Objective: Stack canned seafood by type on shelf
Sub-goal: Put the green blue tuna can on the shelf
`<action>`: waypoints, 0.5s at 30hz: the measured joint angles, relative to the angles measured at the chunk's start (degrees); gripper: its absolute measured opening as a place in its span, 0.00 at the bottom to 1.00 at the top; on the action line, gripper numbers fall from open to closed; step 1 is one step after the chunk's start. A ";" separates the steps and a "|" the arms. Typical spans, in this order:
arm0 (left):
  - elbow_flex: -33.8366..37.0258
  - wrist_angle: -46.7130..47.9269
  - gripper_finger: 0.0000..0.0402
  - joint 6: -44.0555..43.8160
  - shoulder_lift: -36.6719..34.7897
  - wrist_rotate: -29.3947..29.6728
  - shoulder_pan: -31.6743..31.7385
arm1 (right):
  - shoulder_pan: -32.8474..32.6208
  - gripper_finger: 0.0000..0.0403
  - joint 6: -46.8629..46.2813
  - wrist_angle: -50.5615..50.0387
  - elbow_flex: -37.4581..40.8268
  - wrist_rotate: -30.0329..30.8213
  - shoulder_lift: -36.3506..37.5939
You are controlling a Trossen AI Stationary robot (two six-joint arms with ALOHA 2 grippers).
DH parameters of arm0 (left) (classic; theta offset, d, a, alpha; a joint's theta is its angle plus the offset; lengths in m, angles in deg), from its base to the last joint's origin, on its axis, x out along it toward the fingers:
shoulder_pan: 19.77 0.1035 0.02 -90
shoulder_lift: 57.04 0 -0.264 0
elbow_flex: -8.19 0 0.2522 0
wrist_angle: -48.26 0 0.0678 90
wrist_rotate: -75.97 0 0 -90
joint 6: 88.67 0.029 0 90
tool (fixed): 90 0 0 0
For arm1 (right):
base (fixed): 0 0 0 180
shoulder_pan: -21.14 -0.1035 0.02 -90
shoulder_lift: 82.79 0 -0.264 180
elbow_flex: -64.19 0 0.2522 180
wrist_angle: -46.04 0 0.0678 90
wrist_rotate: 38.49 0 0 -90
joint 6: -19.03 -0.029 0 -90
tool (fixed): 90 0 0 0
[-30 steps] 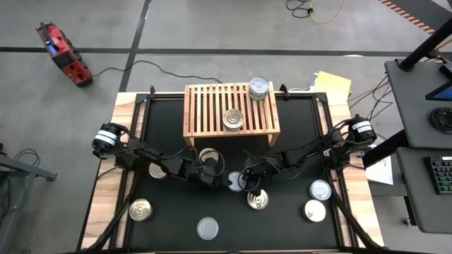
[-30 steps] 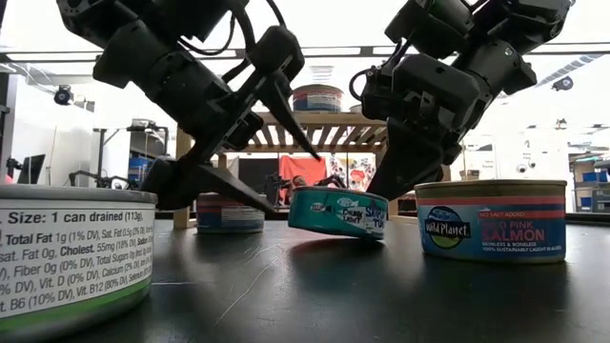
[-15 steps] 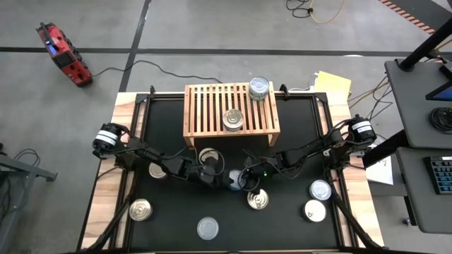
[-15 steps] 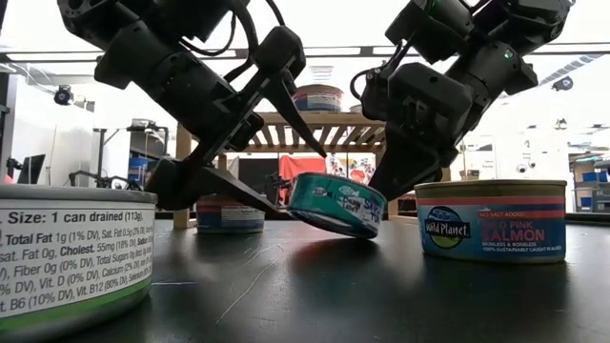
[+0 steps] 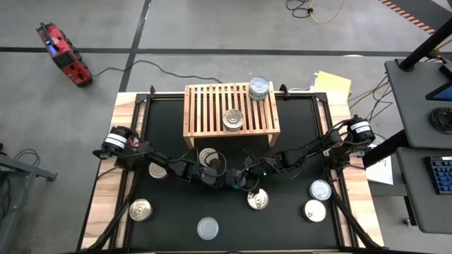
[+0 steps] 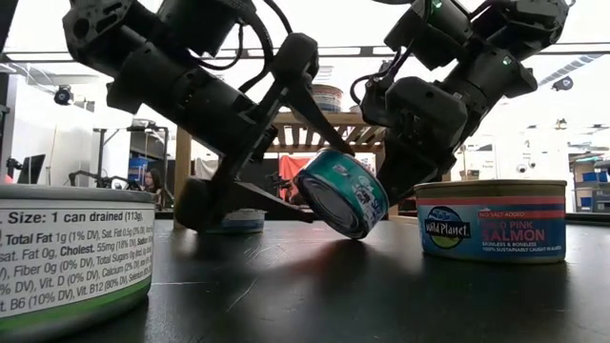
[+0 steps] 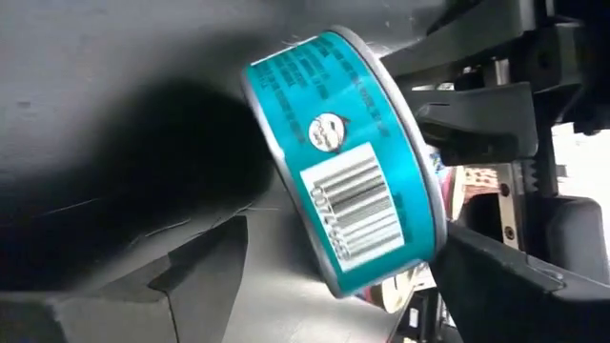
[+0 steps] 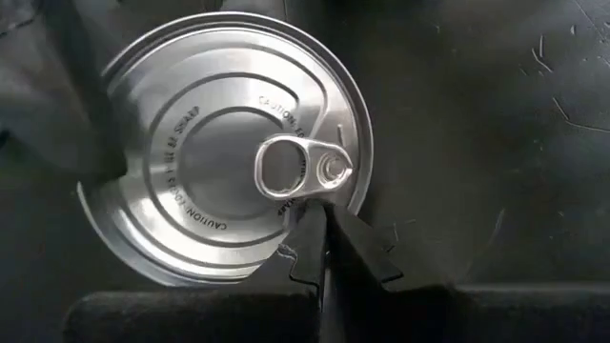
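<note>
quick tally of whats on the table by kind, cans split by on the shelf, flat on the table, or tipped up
cans on the shelf: 2
cans flat on the table: 7
teal can tipped on edge: 1
shelf: 1
total: 11 (10 cans, 1 shelf)

Teal can (image 6: pixel 347 193) tilted on edge, seemingly between end effectors.

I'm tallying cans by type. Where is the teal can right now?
Mid-table, just in front of the shelf: the teal can is tipped on its edge between the left gripper and right gripper.
</note>
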 joint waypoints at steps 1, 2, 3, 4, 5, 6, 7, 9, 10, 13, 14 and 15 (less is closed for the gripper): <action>-0.08 -1.14 0.74 -0.20 0.60 -0.01 0.00 | 0.00 0.03 -0.02 0.04 0.07 -0.01 0.00; -0.20 -1.77 0.74 -0.29 1.13 -0.02 -0.02 | 0.00 0.03 -0.05 0.06 0.09 -0.01 0.00; -0.36 -2.12 0.74 -0.35 1.57 -0.06 -0.02 | 0.00 0.03 -0.07 0.08 0.14 -0.01 0.00; -0.79 -2.05 0.74 -0.44 1.95 -0.07 -0.02 | 0.00 0.03 -0.07 0.19 0.20 0.04 0.00; -1.17 -2.03 0.74 -0.42 2.23 -0.07 -0.02 | 0.00 0.03 -0.09 0.19 0.22 0.05 0.00; -1.43 -1.80 0.74 -0.31 2.30 -0.07 -0.02 | 0.00 0.03 -0.09 0.19 0.26 0.01 0.00; -1.76 -1.12 0.74 0.08 2.30 -0.03 0.00 | 0.00 0.03 -0.09 0.24 0.26 0.01 0.00; -2.40 0.33 0.74 1.10 2.15 -0.02 0.08 | 0.00 0.03 -0.07 0.35 0.26 -0.12 0.00; -2.62 1.56 0.74 1.49 1.97 0.00 0.09 | -0.01 0.03 -0.07 0.38 0.26 -0.22 0.00; -3.70 4.44 0.72 1.66 1.91 -0.04 0.15 | -0.20 0.03 0.33 -0.10 0.37 -0.32 -0.16; -3.85 5.32 0.71 1.68 1.91 -0.04 0.15 | -0.33 0.03 0.37 -0.47 0.46 -0.30 -0.24; -4.09 5.88 0.70 1.77 1.91 -0.07 0.09 | -0.41 0.03 0.40 -0.65 0.50 -0.28 -0.24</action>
